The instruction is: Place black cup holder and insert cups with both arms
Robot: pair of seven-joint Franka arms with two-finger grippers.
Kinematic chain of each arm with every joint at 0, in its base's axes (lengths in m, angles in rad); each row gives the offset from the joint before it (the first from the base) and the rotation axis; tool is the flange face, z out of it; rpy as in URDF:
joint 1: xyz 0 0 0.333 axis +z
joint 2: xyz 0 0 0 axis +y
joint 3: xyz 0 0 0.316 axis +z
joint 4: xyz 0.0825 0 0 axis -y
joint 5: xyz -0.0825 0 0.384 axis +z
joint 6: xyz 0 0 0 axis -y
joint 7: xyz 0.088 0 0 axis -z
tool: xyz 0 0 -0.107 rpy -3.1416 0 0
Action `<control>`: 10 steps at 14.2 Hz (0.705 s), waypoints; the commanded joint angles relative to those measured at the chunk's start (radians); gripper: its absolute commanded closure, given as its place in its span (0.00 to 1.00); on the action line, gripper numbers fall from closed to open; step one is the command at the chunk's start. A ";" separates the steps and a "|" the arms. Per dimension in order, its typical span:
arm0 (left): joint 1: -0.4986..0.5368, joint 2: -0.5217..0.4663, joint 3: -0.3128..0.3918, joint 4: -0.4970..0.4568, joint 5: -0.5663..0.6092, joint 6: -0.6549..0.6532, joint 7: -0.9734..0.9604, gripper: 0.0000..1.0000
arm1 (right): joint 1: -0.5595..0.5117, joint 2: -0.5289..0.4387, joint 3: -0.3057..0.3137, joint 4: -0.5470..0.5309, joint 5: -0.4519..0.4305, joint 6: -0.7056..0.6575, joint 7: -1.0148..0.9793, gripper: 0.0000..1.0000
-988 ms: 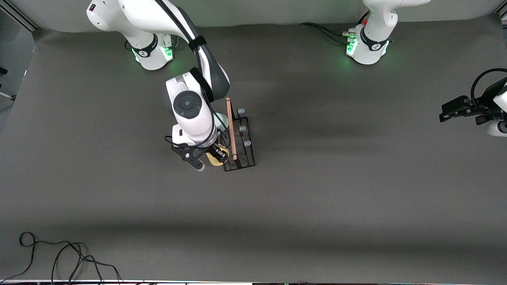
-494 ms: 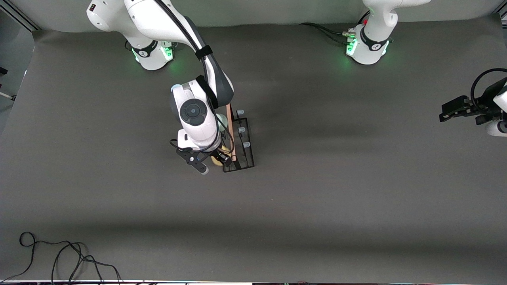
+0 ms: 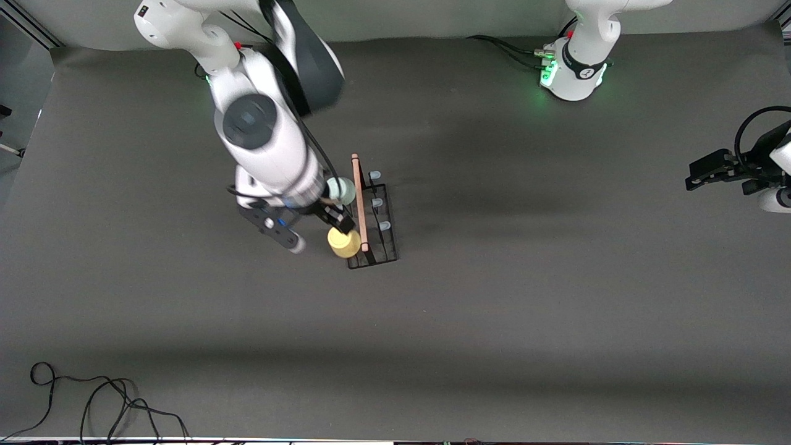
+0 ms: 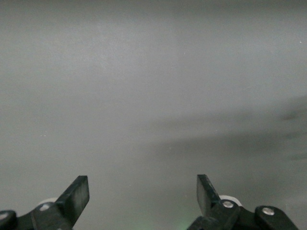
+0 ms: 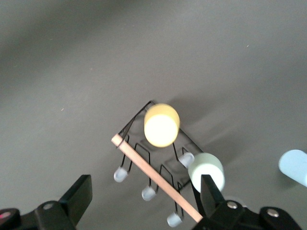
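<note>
Now the black cup holder (image 3: 372,219) stands on the grey table (image 3: 525,296), toward the right arm's end, its wooden rod handle (image 3: 359,201) running from twelve to six o'clock in the front view. A yellow cup (image 3: 343,242) sits upside down on the peg nearest the front camera, on the rod's nine o'clock side; a pale green cup (image 3: 341,191) sits on a peg farther up that same side. Three pale-blue-tipped pegs (image 3: 379,203) on the three o'clock side are bare. A light blue cup (image 5: 293,166) lies on the table beside the holder.

The right gripper (image 3: 337,220) hangs above the yellow cup, fingers spread wide, holding nothing.

The left gripper (image 3: 701,173) waits over the table's edge at three o'clock, fingers (image 4: 76,196) wide apart and empty.
</note>
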 commanded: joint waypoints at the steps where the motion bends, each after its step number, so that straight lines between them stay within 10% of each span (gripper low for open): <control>1: -0.001 -0.012 -0.003 0.005 0.002 -0.011 0.008 0.00 | -0.005 -0.104 -0.034 -0.014 -0.030 -0.116 -0.135 0.00; 6: -0.001 -0.013 -0.003 0.005 0.000 -0.014 0.003 0.00 | -0.125 -0.325 0.002 -0.163 -0.207 -0.151 -0.453 0.00; 10: -0.001 -0.019 -0.004 0.004 0.002 -0.015 0.003 0.00 | -0.495 -0.425 0.278 -0.220 -0.299 -0.160 -0.690 0.00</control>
